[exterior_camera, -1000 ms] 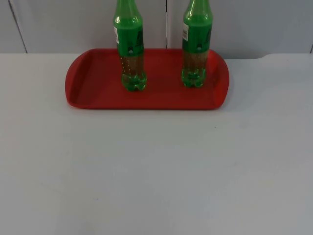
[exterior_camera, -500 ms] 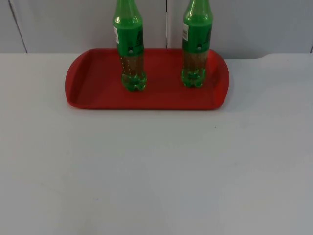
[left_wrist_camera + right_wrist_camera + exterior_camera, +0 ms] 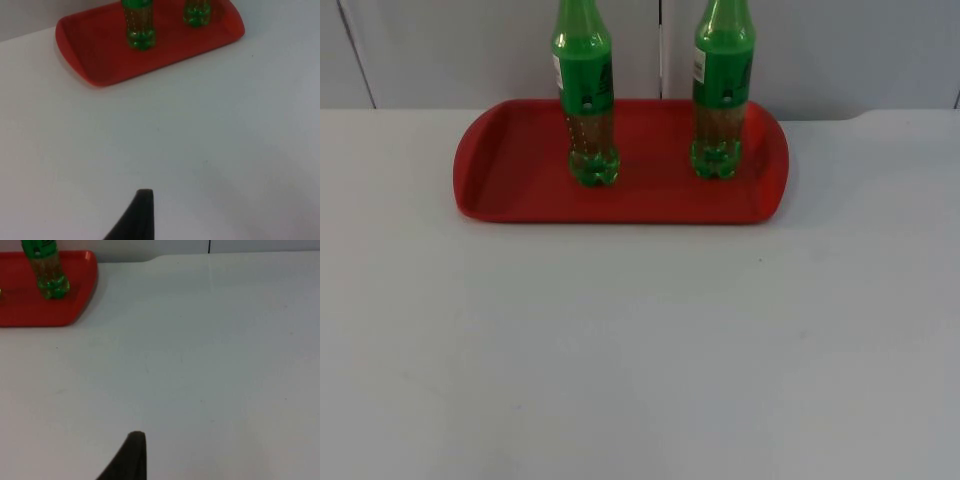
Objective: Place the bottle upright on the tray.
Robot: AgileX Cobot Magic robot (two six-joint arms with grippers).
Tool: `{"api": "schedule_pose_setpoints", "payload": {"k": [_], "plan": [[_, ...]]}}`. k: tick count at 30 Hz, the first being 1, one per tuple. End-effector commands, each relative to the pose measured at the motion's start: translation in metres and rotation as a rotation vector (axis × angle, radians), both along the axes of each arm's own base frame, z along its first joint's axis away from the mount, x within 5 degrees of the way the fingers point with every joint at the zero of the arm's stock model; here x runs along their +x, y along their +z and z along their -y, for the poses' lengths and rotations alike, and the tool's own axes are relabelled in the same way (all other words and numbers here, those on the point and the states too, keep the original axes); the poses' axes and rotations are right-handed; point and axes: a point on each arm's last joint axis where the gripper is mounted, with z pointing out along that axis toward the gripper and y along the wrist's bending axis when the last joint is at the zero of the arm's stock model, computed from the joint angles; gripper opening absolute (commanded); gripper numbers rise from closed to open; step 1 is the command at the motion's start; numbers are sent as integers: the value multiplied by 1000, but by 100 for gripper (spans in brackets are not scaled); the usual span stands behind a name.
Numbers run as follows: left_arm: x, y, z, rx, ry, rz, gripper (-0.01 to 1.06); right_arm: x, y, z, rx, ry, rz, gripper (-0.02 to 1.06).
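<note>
A red tray point(image 3: 520, 190) lies at the back of the white table, close to the wall. Two green bottles stand upright on it: one left of centre point(image 3: 585, 90), one towards its right end point(image 3: 722, 90). The left wrist view takes in the tray point(image 3: 100, 55) and both bottle bases point(image 3: 139, 30) point(image 3: 196, 12) from a distance. My left gripper point(image 3: 137, 217) waits over bare table, well short of the tray and holding nothing. My right gripper point(image 3: 130, 457) waits off to the right of the tray point(image 3: 30, 310), far from the nearer bottle point(image 3: 47, 275).
The grey partition wall point(image 3: 470, 50) rises right behind the tray. White table top point(image 3: 640, 350) stretches in front of the tray and to both sides.
</note>
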Motion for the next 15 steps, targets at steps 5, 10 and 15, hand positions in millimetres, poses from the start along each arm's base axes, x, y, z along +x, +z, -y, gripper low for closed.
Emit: {"api": "schedule_pose_setpoints", "payload": {"k": [5,10,15], "plan": [[1,0,0,-4,0,9,105,0,0,0,2,-6,2,105],[1,0,0,-4,0,9,105,0,0,0,2,-6,2,105],[1,0,0,-4,0,9,105,0,0,0,2,-6,2,105]]}}
